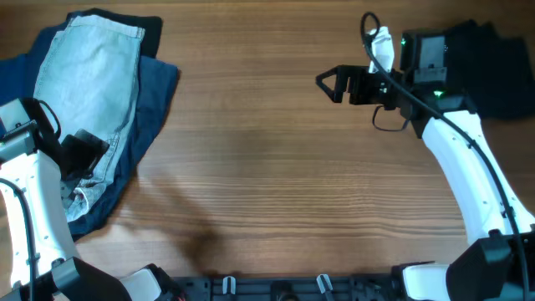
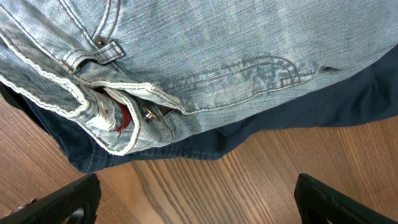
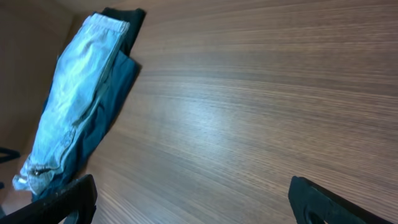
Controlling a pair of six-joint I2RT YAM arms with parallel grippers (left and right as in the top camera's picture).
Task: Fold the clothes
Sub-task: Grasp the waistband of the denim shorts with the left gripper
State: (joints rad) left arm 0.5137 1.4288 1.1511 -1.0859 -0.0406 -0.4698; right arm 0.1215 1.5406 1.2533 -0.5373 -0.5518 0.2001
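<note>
The faded light-blue denim shorts [image 1: 88, 92] lie folded at the far left of the table, on top of a dark blue garment [image 1: 155, 92] and a black one [image 1: 150, 29]. In the left wrist view the shorts [image 2: 205, 56] fill the top, with the waistband and a red-lettered label [image 2: 118, 115] showing. My left gripper [image 1: 84, 155] is open and empty, over the shorts' near end; its fingers [image 2: 199, 199] hang above the clothes. My right gripper [image 1: 330, 84] is open and empty over the table's right half; the shorts [image 3: 74, 106] show far to its left.
The dark blue garment [image 2: 298, 112] sticks out under the shorts toward the table's middle. A black object [image 1: 493, 67] sits at the far right behind the right arm. Wooden tabletop [image 1: 267, 167] spans between the arms.
</note>
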